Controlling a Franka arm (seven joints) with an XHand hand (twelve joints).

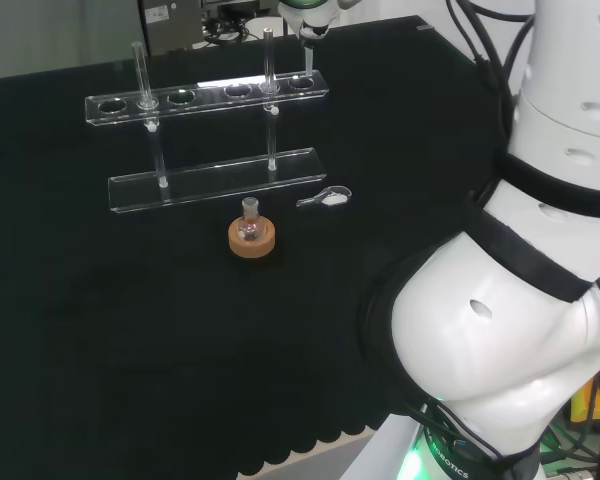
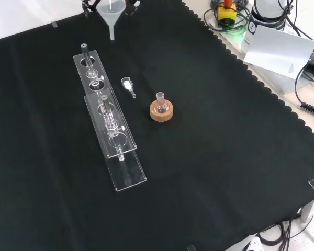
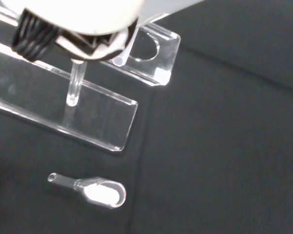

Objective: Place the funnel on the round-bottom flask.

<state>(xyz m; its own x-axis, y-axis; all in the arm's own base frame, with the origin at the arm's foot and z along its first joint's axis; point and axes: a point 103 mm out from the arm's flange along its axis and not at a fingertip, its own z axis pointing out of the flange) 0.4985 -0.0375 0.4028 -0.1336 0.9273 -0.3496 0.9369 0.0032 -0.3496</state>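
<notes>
A clear funnel (image 2: 111,12) hangs high over the cloth at the top edge of the front view, stem pointing down. The hand (image 2: 87,5) is shut on the funnel's rim, with dark fingers on both sides of it. In the head view the hand (image 1: 312,12) sits at the top edge with the funnel stem (image 1: 308,62) below it, over the rack's right end. The small round-bottom flask (image 2: 160,101) stands upright on a cork ring (image 2: 161,113) at mid-cloth, well apart from the hand; in the head view the flask (image 1: 250,212) is lower left of the hand.
A clear two-tier rack (image 2: 108,116) with two upright tubes lies left of the flask in the front view. A small clear scoop (image 2: 128,84) holding white powder lies between rack and flask, also close below the wrist camera as the scoop (image 3: 98,190). The arm's white links (image 1: 520,300) stand at the head view's right.
</notes>
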